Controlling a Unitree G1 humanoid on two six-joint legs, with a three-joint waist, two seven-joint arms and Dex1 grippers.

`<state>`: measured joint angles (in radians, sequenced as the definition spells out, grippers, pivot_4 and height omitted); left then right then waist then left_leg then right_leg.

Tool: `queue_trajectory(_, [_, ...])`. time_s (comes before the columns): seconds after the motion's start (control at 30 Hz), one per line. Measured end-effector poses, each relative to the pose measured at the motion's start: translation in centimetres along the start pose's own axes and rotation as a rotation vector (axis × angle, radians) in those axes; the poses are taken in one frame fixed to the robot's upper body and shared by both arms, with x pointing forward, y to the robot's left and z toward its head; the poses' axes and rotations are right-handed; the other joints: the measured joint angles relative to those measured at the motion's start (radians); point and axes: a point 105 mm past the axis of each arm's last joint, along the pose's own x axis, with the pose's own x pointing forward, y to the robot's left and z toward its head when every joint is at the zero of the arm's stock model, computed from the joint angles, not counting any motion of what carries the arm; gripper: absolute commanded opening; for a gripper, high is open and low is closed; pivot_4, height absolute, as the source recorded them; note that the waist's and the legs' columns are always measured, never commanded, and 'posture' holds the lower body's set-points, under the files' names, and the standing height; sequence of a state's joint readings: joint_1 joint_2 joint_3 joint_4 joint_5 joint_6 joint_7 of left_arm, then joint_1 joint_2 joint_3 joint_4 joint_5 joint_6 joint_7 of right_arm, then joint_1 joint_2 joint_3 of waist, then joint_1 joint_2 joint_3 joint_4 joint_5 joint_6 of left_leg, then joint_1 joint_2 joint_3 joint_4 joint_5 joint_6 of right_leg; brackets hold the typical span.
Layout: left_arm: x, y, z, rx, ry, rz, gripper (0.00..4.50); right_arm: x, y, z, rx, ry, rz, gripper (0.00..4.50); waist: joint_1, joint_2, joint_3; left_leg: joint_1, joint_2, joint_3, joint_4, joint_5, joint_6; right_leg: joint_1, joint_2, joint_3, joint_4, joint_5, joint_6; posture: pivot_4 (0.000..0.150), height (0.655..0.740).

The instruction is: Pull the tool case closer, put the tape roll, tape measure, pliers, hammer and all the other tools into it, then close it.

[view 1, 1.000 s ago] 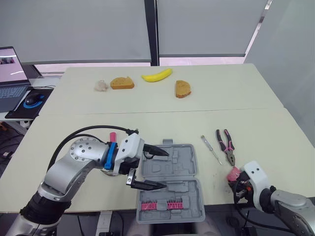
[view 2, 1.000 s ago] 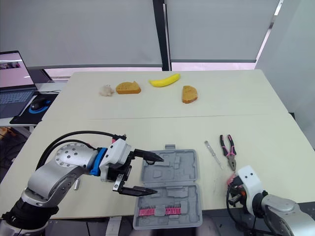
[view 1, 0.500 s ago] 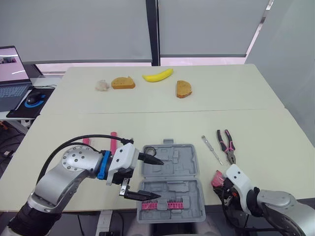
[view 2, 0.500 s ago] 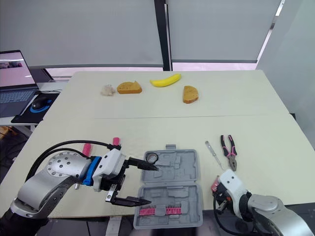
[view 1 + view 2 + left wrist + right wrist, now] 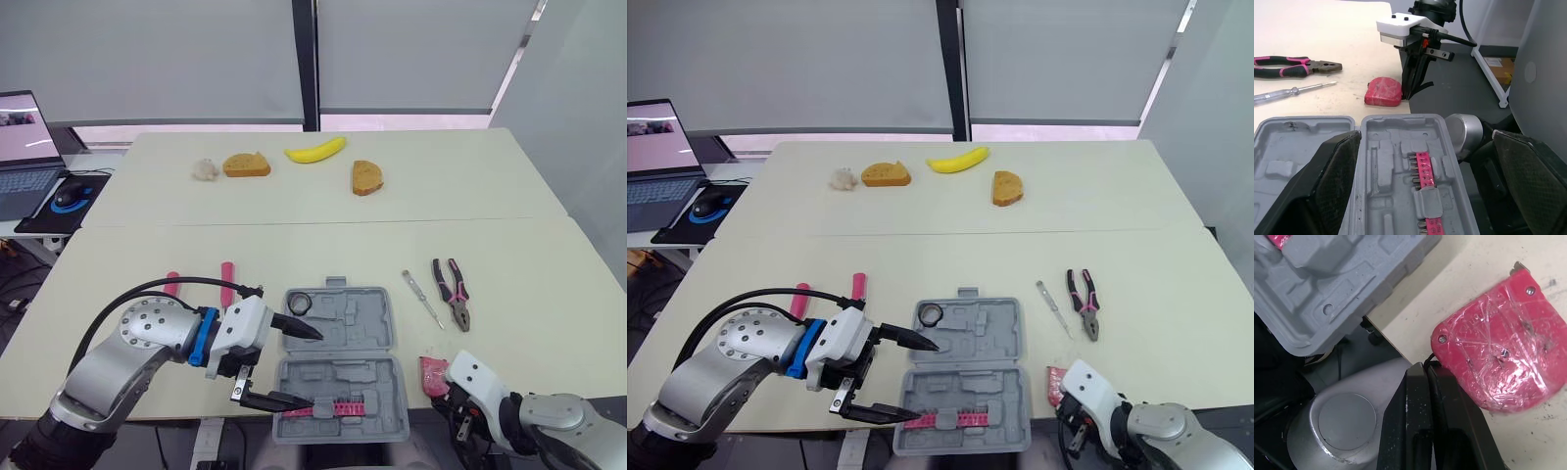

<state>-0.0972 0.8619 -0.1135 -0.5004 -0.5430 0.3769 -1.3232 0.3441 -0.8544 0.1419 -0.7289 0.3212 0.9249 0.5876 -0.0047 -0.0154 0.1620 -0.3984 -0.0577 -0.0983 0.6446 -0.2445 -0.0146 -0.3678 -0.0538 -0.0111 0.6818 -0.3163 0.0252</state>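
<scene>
Right wrist view puts the tape measure (image 5: 1498, 342) just ahead of the right gripper (image 5: 1425, 371), whose jaws are pressed together.

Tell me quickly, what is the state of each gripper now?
Left gripper: open, over the case, holding nothing.
Right gripper: shut, holding the tape measure's strap.

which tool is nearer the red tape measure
Right. The right tool sits just beside the tape measure; the left tool is open over the case, farther off.
</scene>
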Motion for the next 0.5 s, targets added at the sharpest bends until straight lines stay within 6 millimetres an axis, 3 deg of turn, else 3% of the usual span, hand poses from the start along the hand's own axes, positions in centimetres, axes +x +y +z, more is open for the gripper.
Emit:
queue_trajectory(0.3, [0.1,0.0,-0.1,0.014,0.009,-0.003,4.50,0.0,0.1,0.2,0.054,-0.018,0.005,0.01,0.001,0.000,0.000,0.000,0.000,0.000,0.000,0.000,0.000,0.000,0.000,0.000,0.000,0.000,0.000,0.150,0.7400])
queue_trajectory(0.5, [0.1,-0.1,-0.2,0.012,0.009,-0.002,4.50,-2.0,1.5,0.5,0.114,-0.012,0.088,1.31,0.003,0.000,0.000,0.000,0.000,0.000,0.000,0.000,0.000,0.000,0.000,0.000,0.000,0.000,0.000,0.150,0.7400])
